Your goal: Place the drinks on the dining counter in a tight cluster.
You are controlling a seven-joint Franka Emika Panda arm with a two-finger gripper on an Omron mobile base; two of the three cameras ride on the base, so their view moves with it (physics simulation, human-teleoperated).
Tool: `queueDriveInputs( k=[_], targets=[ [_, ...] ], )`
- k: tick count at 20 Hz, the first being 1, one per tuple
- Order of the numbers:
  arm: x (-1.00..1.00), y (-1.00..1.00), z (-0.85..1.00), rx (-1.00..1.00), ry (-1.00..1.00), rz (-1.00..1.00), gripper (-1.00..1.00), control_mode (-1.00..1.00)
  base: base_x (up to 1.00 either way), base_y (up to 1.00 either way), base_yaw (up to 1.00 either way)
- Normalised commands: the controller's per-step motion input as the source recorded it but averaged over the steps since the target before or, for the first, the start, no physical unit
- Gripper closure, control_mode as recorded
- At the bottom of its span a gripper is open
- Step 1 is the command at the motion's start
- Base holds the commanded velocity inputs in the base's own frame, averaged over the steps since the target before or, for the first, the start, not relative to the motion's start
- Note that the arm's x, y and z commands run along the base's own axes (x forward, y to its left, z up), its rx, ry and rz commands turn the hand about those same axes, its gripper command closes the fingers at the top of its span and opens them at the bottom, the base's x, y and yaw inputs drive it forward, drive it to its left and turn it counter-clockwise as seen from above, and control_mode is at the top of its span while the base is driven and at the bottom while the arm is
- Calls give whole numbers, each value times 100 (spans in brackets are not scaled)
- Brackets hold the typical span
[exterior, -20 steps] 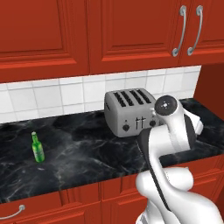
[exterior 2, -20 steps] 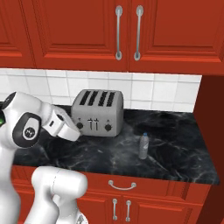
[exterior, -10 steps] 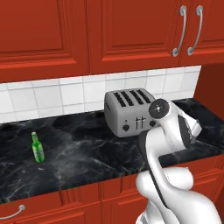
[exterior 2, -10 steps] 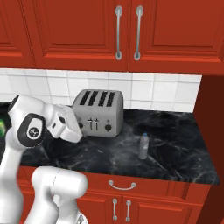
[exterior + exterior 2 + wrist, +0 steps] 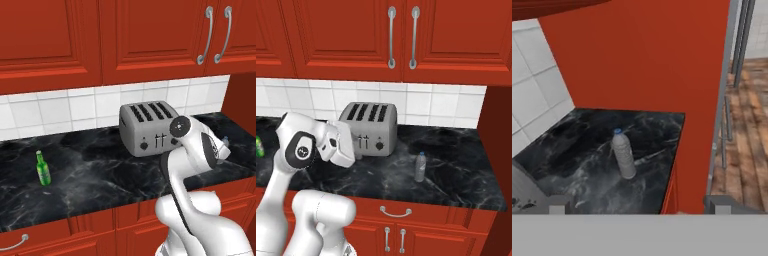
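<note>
The small clear bottle with the blue cap [image 5: 420, 167] stands upright on the narrow black counter [image 5: 456, 185], to the right of the toaster. The hand view looks down at this clear bottle [image 5: 624, 154] from some way off. My gripper [image 5: 638, 206] is open, its two tips wide apart with nothing between them. The slim green glass bottle [image 5: 43, 168] stands far to the left on the same counter. My white arm [image 5: 196, 145] bends in front of the toaster. The dark-red bottle and the dining counter are out of view.
A silver four-slot toaster [image 5: 370, 129] sits against the tiled wall. Red wall cabinets [image 5: 150, 35] with silver handles hang above. A tall red side panel [image 5: 498, 165] closes the counter's right end. Red drawers [image 5: 396, 215] run below the counter edge.
The arm has shifted a little, and the hand has swung slightly right toward the clear bottle. Both bottles stay where they were.
</note>
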Motion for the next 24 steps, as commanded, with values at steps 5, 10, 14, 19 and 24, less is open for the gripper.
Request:
queueDriveInputs(
  k=[5,10,14,19,24],
  targets=[
    [-1,-29,-29,-1,-7,-3,-100,-100,0,0,0],
    [0,-20,-38,-11,-8,-11,-100,-100,0,0,0],
    [1,-15,-30,-12,-4,-13,-100,-100,0,0,0],
    [0,-8,-18,-4,-2,-8,-100,-100,0,0,0],
    [0,-1,-8,0,-2,0,-100,-100,0,0,0]
  ],
)
